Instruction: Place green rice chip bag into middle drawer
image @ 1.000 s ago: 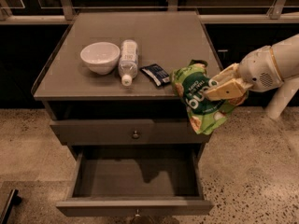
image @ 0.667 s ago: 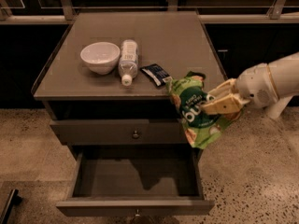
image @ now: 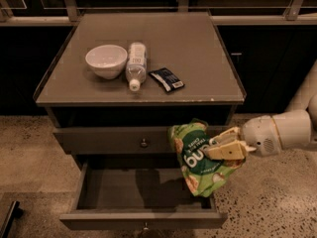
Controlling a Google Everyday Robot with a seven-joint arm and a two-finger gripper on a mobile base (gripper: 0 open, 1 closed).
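Note:
The green rice chip bag [image: 198,158], light green with white lettering on a dark oval, hangs in the air in front of the cabinet, above the right part of the open drawer. My gripper [image: 218,148] comes in from the right on a white arm and is shut on the bag's right side. The open drawer [image: 143,218] below is a wide grey-brown tray, pulled out, with a round knob at its front. Its inside looks empty. The drawer above it [image: 114,139] is closed.
On the cabinet top [image: 198,53] stand a white bowl [image: 106,60], a clear bottle lying on its side [image: 135,64] and a small dark-blue packet [image: 167,79]. Speckled floor surrounds the cabinet. A dark object [image: 7,217] sits at the lower left.
My gripper has carried the bag down and to the left, from beside the cabinet top's right edge to in front of the closed drawer, over the open one.

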